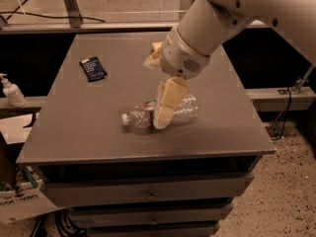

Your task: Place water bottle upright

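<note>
Reach-to-grasp step. One water bottle lies on its side mid-bench, cap pointing left. One tool is down at it with jaws spread wide and nothing held, the near finger across the bottle's front. Next, probably close on the body, lift, tip cap-up. Also one dark packet on the bench and one pump dispenser off it, to the left.

Grey table bears dark packet and lying water bottle under gripper.
</note>
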`<state>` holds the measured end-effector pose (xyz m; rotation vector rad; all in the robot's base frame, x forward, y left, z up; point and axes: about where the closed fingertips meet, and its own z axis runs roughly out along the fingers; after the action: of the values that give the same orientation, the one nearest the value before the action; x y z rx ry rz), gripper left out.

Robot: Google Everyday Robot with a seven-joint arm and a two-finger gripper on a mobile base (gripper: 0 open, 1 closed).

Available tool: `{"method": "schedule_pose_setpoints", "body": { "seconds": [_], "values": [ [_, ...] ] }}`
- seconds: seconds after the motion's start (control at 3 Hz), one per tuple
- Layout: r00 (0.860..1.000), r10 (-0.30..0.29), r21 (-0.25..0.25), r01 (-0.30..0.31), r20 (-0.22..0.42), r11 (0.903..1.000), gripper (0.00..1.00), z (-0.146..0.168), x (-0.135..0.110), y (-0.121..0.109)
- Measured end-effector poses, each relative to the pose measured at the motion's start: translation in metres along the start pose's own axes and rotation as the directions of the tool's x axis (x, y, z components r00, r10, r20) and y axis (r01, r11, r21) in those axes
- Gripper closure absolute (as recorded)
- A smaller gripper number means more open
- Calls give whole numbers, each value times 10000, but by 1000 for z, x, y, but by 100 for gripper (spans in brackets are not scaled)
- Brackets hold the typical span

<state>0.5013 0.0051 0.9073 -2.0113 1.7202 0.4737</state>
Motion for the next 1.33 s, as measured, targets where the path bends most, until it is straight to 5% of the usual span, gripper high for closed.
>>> {"method": "schedule_pose_setpoints", "body": {
  "seconds": [0.67, 1.33],
  "values": [
    [9918, -620, 38, 629, -1118, 9980, 0, 33, -5, -10],
    [9647, -783, 175, 854, -2516, 9962, 0, 47, 26, -22]
  ]
}}
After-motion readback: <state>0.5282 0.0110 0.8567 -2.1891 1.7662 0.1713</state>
